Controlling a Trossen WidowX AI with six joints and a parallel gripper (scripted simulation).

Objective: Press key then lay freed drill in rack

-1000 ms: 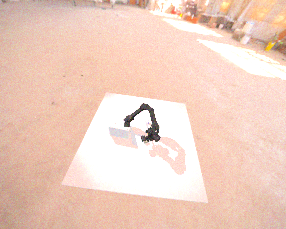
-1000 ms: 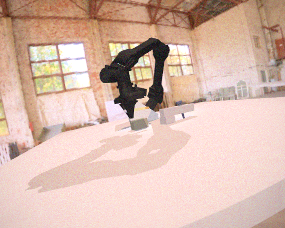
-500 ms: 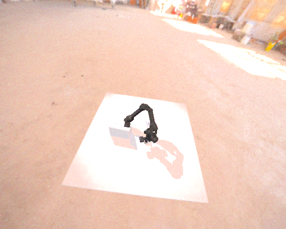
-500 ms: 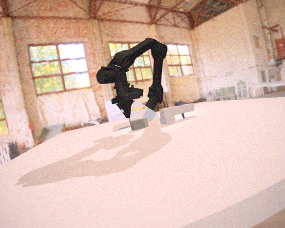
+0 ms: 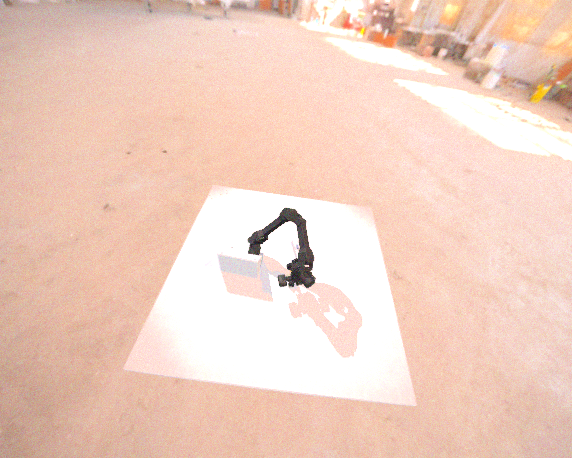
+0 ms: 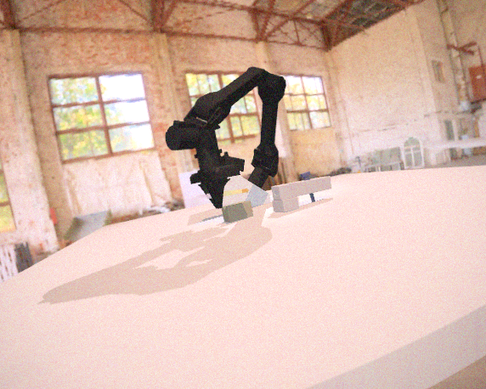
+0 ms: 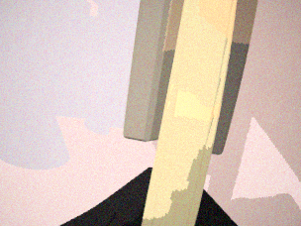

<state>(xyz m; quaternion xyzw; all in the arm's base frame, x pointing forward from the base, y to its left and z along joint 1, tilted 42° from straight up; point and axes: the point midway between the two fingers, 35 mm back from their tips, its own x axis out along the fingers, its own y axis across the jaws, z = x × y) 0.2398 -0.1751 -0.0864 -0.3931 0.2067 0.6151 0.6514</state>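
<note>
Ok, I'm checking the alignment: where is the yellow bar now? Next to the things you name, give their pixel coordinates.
Right of centre in the wrist view, the yellow bar (image 7: pixel 195 99) (image 6: pixel 235 192) runs between the grey-green block's (image 7: pixel 142 84) (image 6: pixel 235 212) visible sides; the exterior view shows it above that block.

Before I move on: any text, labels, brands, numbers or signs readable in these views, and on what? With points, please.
No readable text in any view.
Arm (image 5: pixel 302 235) (image 6: pixel 272 123): no legible brand or label.
Yellow piece in the gripper (image 7: pixel 190 114): no lettering visible.
Grey-green block (image 6: pixel 237 211): none visible.
Orange-red wall box (image 6: pixel 479 82): small pale patch, too blurred to read.
</note>
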